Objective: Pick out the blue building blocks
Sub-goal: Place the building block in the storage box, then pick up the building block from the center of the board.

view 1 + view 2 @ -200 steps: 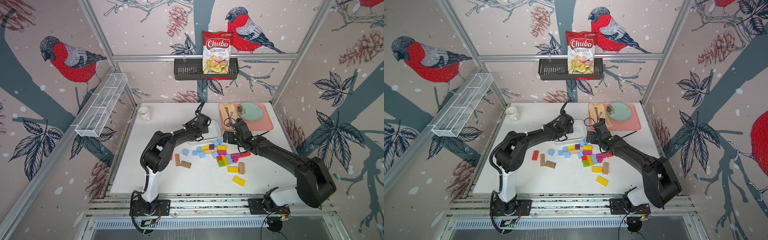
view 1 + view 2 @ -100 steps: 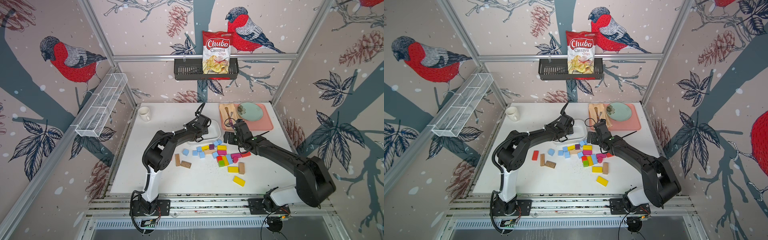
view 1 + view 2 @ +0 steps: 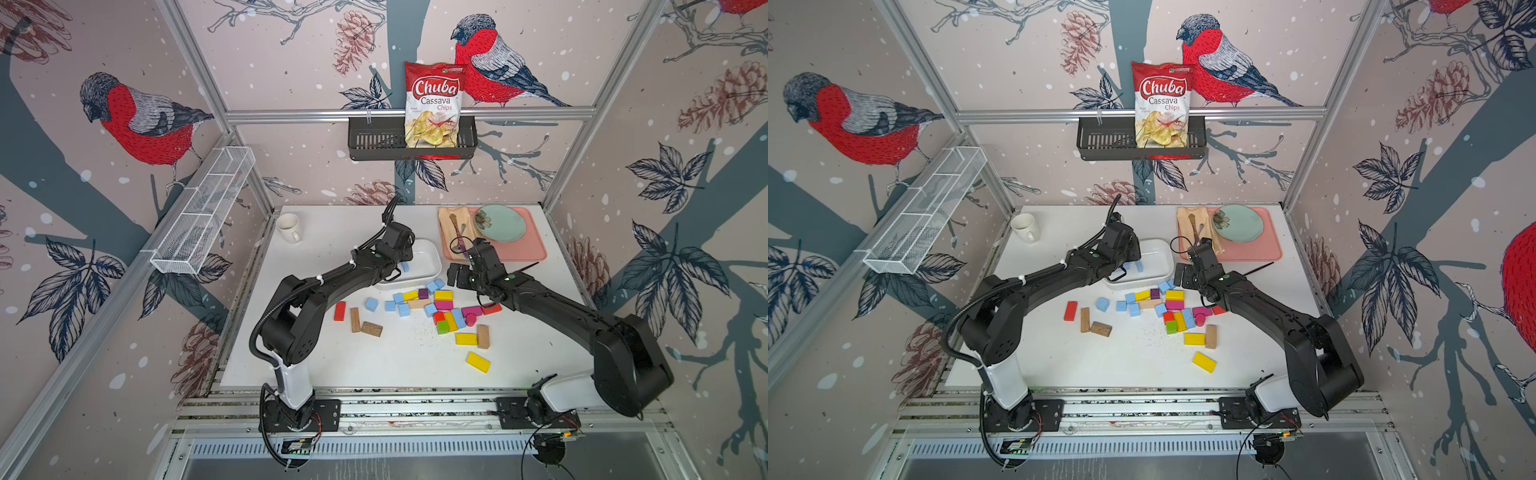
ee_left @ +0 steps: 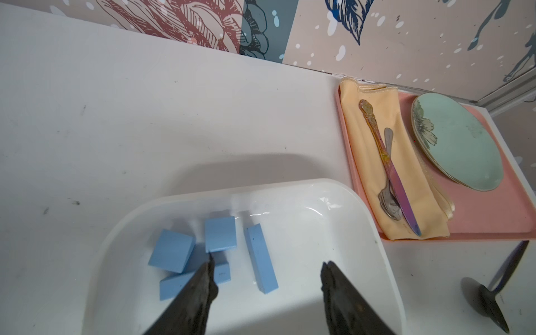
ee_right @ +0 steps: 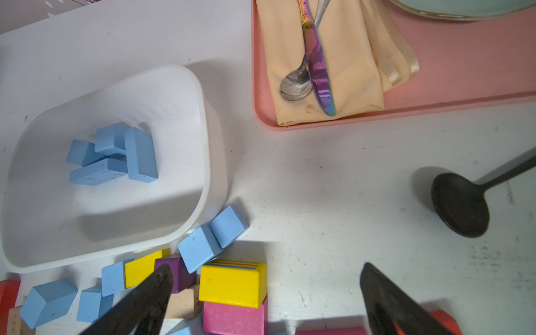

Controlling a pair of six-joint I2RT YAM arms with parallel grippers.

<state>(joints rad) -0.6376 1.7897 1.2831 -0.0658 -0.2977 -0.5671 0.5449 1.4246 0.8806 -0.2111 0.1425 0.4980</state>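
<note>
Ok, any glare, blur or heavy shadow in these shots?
Left wrist view: small glints on the white tub, left hand soft up close. Right wrist view: broad shadow across the tub floor, blue blocks sharp. Both top views: evenly lit.

Two black robot arms extend forward from white base links at the near edge. The left arm rises to a high elbow. From there its forearm stretches ahead and inward to a wrist that tips the left gripper downward. In the left wrist view its two dark fingers stand partly apart, tips pointing away from the camera. The right arm folds at a bulky elbow and runs low and long to its wrist. The right gripper points down and forward, jaws spread wide. In both top views the two grippers sit near each other without touching.
</note>
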